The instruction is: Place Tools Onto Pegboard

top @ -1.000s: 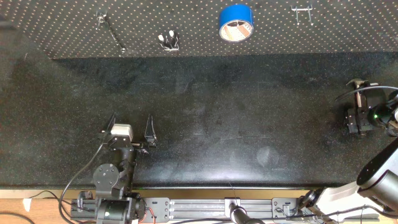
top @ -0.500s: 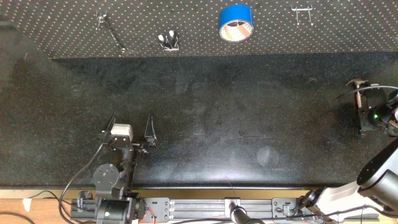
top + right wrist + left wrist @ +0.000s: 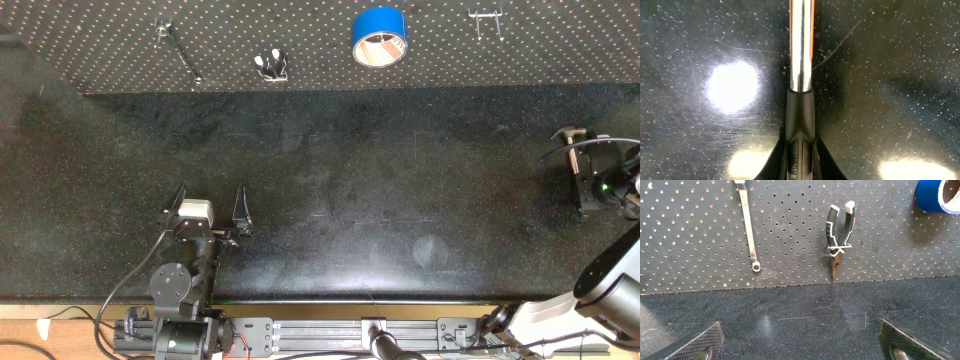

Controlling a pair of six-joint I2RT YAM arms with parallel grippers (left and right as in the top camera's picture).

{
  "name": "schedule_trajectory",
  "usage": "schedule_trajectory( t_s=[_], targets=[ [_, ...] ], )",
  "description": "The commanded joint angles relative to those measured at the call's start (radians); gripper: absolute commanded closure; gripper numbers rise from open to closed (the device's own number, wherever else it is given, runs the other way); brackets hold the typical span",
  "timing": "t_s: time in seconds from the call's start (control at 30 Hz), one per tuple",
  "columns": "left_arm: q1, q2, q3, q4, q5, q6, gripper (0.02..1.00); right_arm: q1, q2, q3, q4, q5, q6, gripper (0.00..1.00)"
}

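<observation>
Steel shaft and black rubber grip mark the hammer (image 3: 801,50), which lies at the far right end of the counter (image 3: 350,180), well apart from the pegboard (image 3: 300,40); the right pincer (image 3: 585,175) is clamped on the grip, its two fingers pressed against either side. Whether the hammer is lifted clear of the counter cannot be told.

The wrench (image 3: 747,225), the pliers (image 3: 839,235) and the blue tape (image 3: 379,37) already hang on the board, so the hammer looks to be the last tool; the step in hand is its pick-up.

A bare double hook (image 3: 485,20) sits at the upper right of the board; the next move probably calls for lifting the hammer, carrying it to that hook and settling the head across the prongs before letting go.

The left pincer (image 3: 211,200) hangs near its base with fingers wide apart, holding nothing.
</observation>
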Motion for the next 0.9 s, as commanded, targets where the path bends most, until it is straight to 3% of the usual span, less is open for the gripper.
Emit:
schedule_trajectory(
  t_s=[0.03,0.17,0.3,0.47,0.9],
  targets=[
    [-0.005,-0.007,-0.002,-0.007,-0.008,0.013,0.023,0.004,-0.15,-0.013,-0.048,-0.135,0.025,0.923],
    [-0.005,-0.007,-0.002,-0.007,-0.007,0.013,0.023,0.004,-0.4,-0.013,-0.147,-0.326,0.026,0.925],
    [-0.005,-0.007,-0.002,-0.007,-0.008,0.013,0.023,0.033,-0.685,-0.013,-0.177,-0.415,0.097,0.925],
    [-0.005,-0.007,-0.002,-0.007,-0.008,0.013,0.023,0.244,-0.747,-0.013,-0.124,-0.419,0.096,0.925],
    [-0.005,-0.007,-0.002,-0.007,-0.007,0.013,0.02,0.392,-0.552,-0.013,0.185,-0.43,0.16,0.928]
  ],
)
